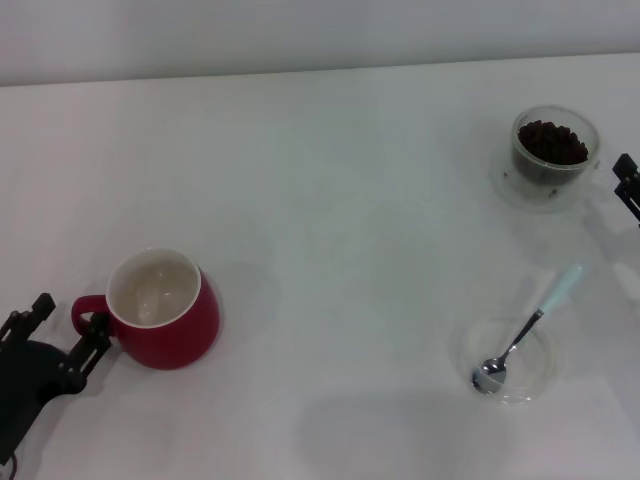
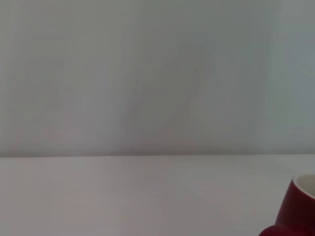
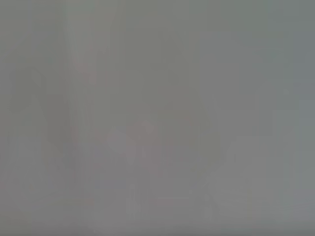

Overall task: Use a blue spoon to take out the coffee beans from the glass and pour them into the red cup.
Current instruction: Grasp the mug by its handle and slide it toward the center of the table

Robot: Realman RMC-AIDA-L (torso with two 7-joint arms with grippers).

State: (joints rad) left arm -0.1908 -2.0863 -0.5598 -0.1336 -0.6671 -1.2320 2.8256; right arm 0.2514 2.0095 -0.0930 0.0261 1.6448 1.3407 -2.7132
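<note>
Glossy rounded red ceramic cup [image 1: 163,310] beside the spread-fingered left gripper [image 1: 66,331]; metal blue-handled spoon [image 1: 527,328] in a flat clear dish [image 1: 536,372]; right gripper [image 1: 628,185] state unclear

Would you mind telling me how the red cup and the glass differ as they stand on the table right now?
The red cup is opaque glossy red with a cream inside; the glass is clear. The red cup looks empty, while the glass holds the coffee beans. The red cup has a loop handle, by the left gripper; the glass shows none. The red cup sits near-left, the glass far-right by the right gripper. Both stand upright, mouths open.
</note>
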